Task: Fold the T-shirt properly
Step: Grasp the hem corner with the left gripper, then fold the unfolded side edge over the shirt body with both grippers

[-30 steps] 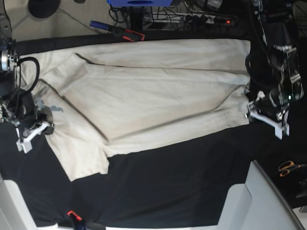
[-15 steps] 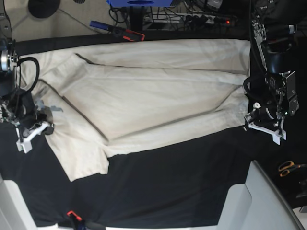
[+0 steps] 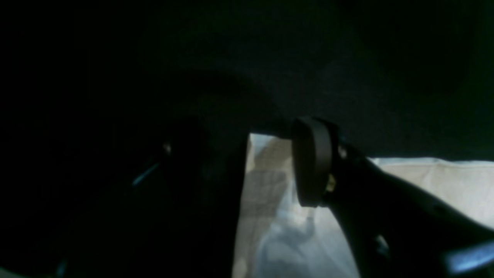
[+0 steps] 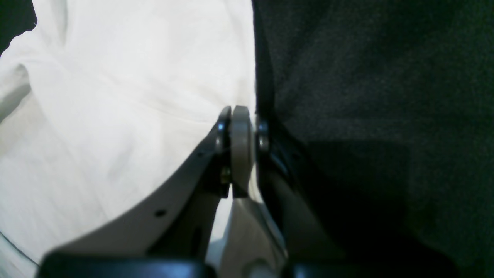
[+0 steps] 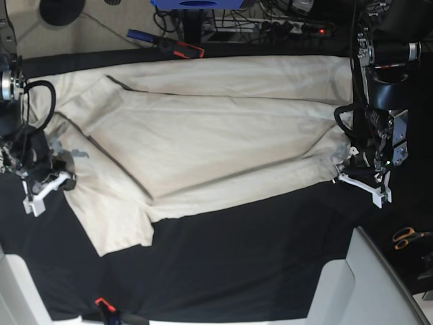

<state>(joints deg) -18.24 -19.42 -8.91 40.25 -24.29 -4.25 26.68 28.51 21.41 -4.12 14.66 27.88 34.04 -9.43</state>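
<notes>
Cream cotton T-shirt [image 5: 203,142] lay spread on black table cover [image 5: 257,257]; right gripper [image 4: 239,150] pinched its 9 o'clock edge, left gripper [image 3: 270,170] gaped at 3 o'clock; lifting evenly would likely suit

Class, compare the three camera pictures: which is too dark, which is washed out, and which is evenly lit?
Left wrist view: badly underexposed, the left gripper a near-black silhouette, only a strip of T-shirt lit. Right wrist view: the T-shirt is overexposed, folds nearly lost; the shut right gripper is slightly soft. Base view: evenly lit, though the black table cover swallows detail.
</notes>
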